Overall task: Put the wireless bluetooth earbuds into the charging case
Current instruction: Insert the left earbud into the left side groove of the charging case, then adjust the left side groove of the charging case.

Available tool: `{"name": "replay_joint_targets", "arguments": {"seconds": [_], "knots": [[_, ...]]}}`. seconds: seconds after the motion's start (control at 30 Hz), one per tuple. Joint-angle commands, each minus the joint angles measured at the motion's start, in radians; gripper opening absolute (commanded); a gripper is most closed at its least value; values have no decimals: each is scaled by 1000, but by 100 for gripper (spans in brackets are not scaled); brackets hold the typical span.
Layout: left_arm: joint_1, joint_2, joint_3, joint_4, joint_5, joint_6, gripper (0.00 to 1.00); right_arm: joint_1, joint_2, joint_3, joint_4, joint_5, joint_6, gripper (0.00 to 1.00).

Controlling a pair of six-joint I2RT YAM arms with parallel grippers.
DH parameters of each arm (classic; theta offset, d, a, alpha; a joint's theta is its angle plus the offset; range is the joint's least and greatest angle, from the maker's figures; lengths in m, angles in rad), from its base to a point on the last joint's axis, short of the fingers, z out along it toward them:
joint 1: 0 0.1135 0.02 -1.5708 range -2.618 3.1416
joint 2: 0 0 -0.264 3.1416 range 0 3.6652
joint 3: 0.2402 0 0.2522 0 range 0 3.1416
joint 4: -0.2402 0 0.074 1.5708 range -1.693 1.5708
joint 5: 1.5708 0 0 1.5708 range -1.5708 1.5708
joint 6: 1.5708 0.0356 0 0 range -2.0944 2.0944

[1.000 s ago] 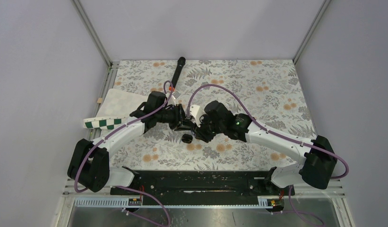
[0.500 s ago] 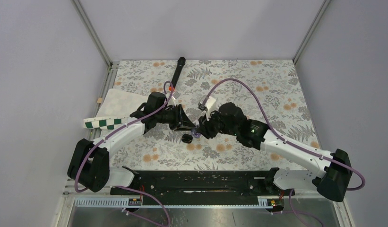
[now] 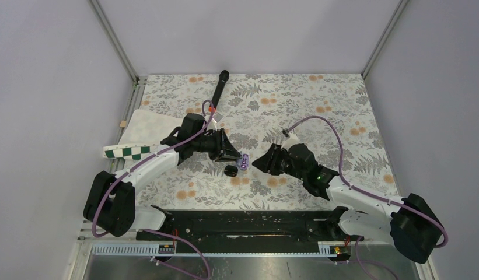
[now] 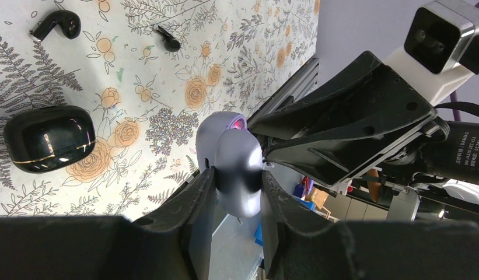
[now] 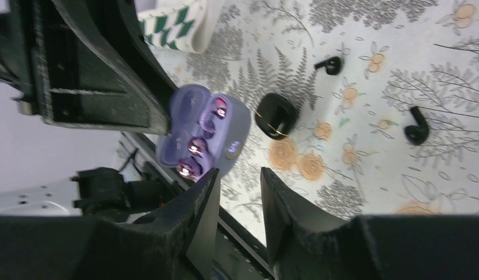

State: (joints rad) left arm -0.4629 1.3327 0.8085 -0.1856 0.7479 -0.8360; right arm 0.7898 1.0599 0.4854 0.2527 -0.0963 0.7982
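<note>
Top external view puts another earbud case near the middle of the table, a glossy black pebble lying shut, with a thin gold seam round it. Two other earbuds lie loose on the cloth near it, apart from the case and from each other; both are black, bean-shaped and short-stemmed.

The cloth is printed with grey ferns and orange blossoms. Plain pale walls close in three sides, with metal posts in the far corners.

Just above the black case, the left gripper is clamped on the lilac charging case, smooth and rounded, hinged open with the two shiny purple wireless bluetooth earbuds sitting inside. The right gripper faces it from close by without touching, its jaws parted a little and nothing between them.

A black rod lies towards the far edge, and a white board and a green-checked strip lie at the left.
</note>
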Motion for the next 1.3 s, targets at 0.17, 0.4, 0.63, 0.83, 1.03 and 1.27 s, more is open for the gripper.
{"name": "replay_joint_targets", "arguments": {"seconds": [0.17, 0.4, 0.63, 0.83, 1.03, 1.27], "knots": [[6, -8, 20, 36, 7, 5, 0, 0, -16, -37, 252, 6, 185, 43], [6, -9, 25, 37, 1, 3, 0, 0, 46, -38, 293, -42, 234, 43], [6, -8, 23, 37, 2, 4, 0, 0, 90, -60, 350, -71, 268, 44], [7, -7, 21, 37, 1, 5, 0, 0, 98, -65, 373, -92, 278, 44], [6, -5, 20, 40, 1, 2, 0, 0, 118, -67, 416, -124, 297, 43], [6, -8, 17, 51, 5, -3, 0, 0, 102, -93, 426, -96, 307, 43]]}}
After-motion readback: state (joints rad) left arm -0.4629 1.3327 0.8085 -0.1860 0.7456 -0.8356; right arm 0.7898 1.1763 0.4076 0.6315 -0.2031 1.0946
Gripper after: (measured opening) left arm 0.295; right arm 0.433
